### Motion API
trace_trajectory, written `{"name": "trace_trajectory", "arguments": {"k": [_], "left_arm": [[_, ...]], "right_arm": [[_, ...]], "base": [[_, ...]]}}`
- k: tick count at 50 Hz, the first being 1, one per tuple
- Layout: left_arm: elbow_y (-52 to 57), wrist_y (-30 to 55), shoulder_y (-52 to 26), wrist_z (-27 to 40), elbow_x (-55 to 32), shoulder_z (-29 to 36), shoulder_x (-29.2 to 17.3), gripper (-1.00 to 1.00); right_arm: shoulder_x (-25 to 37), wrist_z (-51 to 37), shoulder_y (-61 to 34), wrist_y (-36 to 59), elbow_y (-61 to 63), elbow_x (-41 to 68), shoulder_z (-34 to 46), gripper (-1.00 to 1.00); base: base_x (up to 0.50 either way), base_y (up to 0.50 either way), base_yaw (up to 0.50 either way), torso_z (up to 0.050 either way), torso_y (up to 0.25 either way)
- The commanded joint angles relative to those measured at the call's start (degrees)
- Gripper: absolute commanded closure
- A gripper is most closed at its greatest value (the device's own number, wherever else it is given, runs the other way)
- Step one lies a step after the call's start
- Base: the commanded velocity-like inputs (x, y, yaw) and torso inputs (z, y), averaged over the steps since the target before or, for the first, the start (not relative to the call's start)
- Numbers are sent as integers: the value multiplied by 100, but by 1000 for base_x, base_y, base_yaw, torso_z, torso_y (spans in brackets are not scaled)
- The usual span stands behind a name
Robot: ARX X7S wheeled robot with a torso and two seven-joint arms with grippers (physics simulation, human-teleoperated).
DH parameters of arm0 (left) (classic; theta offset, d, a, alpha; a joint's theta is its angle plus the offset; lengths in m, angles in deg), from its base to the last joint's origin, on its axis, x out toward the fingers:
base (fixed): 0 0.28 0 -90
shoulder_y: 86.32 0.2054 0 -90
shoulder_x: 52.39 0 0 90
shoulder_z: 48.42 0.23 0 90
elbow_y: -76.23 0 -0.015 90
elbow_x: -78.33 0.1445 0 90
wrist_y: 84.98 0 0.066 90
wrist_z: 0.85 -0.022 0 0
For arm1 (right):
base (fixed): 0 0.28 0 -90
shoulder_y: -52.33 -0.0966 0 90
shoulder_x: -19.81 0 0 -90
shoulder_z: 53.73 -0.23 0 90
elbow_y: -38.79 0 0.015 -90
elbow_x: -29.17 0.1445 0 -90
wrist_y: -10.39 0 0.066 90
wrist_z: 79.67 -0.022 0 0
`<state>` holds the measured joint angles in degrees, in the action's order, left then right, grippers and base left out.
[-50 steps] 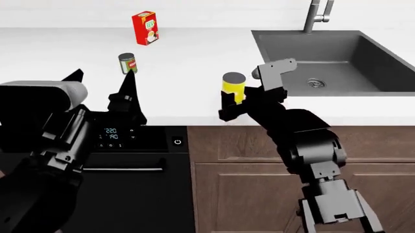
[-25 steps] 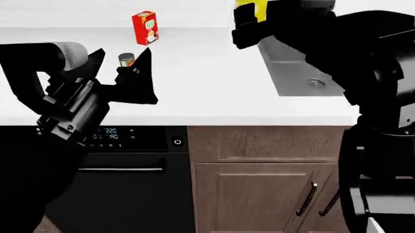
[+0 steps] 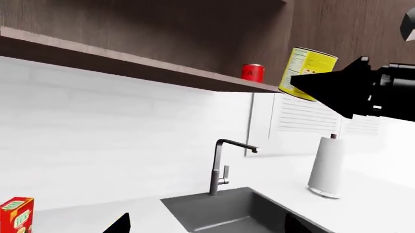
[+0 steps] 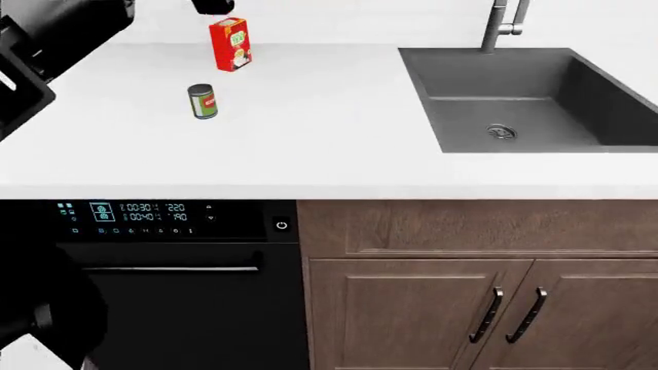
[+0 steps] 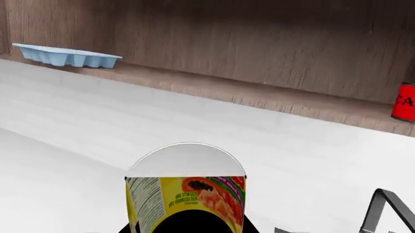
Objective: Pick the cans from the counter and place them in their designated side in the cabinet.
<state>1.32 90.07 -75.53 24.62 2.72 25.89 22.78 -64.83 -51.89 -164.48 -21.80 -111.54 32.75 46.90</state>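
the right gripper (image 3: 304, 83) is raised to cabinet height and pinches the yellow can (image 3: 306, 73). in the left wrist view the can sits tilted at the dark fingertip, just in front of the cabinet shelf (image 3: 129, 68) edge. in the right wrist view the yellow can (image 5: 186, 194) fills the lower centre, pale lid toward the cabinet, label with fruit print facing the camera, the gripper's dark base under it.

a red can (image 3: 253, 73) stands on the shelf, near the yellow can but apart from it; the same red can (image 5: 405, 101) shows at the edge of the right wrist view. a pale blue tray (image 5: 65, 55) lies on the shelf, well apart from the red can.

the green can (image 4: 203, 101) stands upright on the counter (image 4: 329, 146), untouched, near the red box (image 4: 230, 44), which stands behind it toward the wall. the sink (image 4: 535, 100) lies well apart from both, with the faucet (image 4: 501, 23) behind it.

the left arm (image 4: 41, 38) shows only as a dark mass at the head view's corner. two dark fingertips (image 3: 118, 224) sit at the rim of the left wrist view, set wide apart, nothing between them. a white paper-towel roll (image 3: 326, 167) stands beside the sink in that view.
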Motion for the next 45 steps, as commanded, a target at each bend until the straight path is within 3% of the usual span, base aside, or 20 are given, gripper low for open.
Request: {"name": "trace_trajectory", "arguments": {"k": [1, 19, 28, 45], "left_arm": [[-968, 115, -1087, 347, -536, 207, -86, -100], [-2006, -198, -2276, 485, -614, 347, -119, -100], [-1883, -196, -2144, 532, -831, 368, -164, -100], [-1622, -397, -2018, 380, -903, 481, -261, -100]], "right_arm": [[-332, 163, -818, -371, -825, -1354, -833, 100], [-332, 163, -818, -371, -825, -1354, -833, 100], [-332, 163, -818, -371, -825, -1354, -833, 100], [-332, 163, -818, -371, -825, -1354, -833, 100]], "base": [[0, 0, 0, 0, 0], [0, 0, 0, 0, 0], [0, 0, 0, 8, 0], [0, 0, 0, 44, 0]]}}
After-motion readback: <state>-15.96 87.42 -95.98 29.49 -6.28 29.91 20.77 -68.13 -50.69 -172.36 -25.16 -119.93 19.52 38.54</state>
